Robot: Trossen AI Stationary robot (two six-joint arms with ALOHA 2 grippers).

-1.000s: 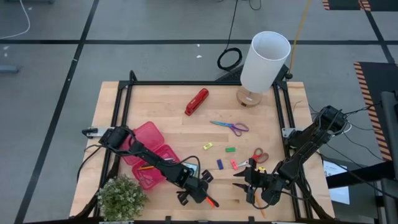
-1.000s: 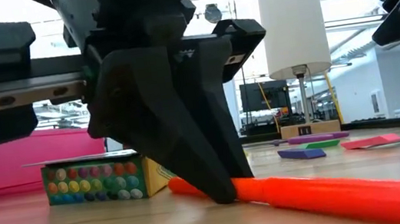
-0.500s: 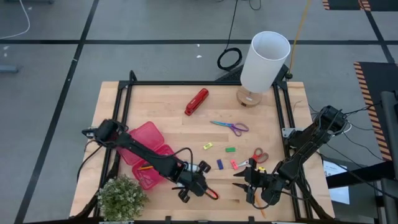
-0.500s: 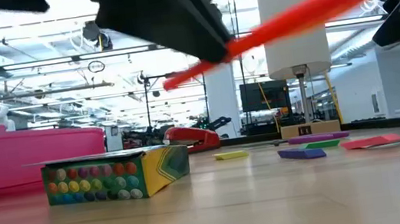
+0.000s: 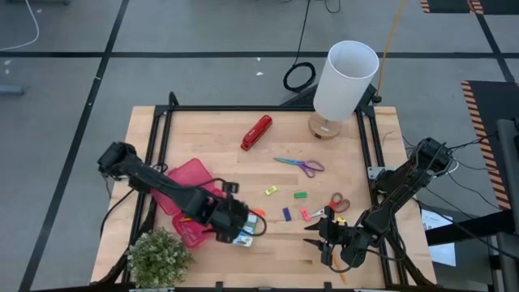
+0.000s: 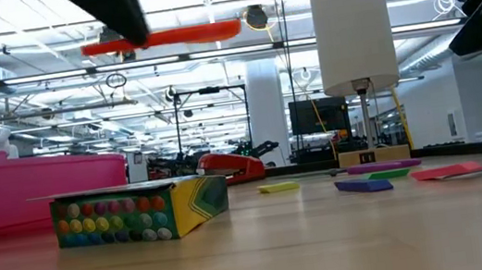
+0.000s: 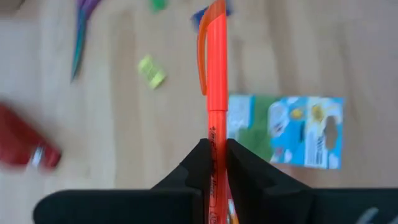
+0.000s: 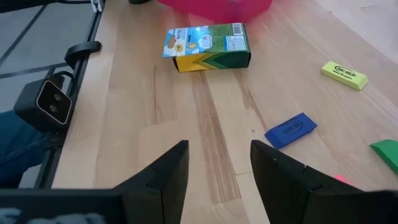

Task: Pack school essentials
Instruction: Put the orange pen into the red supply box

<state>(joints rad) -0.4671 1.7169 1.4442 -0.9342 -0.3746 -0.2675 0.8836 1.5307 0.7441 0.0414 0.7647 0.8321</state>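
Left gripper (image 7: pixel 214 163) is clamping an orange pen (image 7: pixel 214 81) between its fingers, holding it in the air above the crayon box (image 7: pixel 285 131), beside the pink case (image 5: pixel 188 191). Right gripper (image 8: pixel 217 163) is waiting with fingers apart near the blue eraser (image 8: pixel 290 130).

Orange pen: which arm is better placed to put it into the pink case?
Left. Its gripper already holds the orange pen right beside the pink case; the right gripper waits open, farther away.
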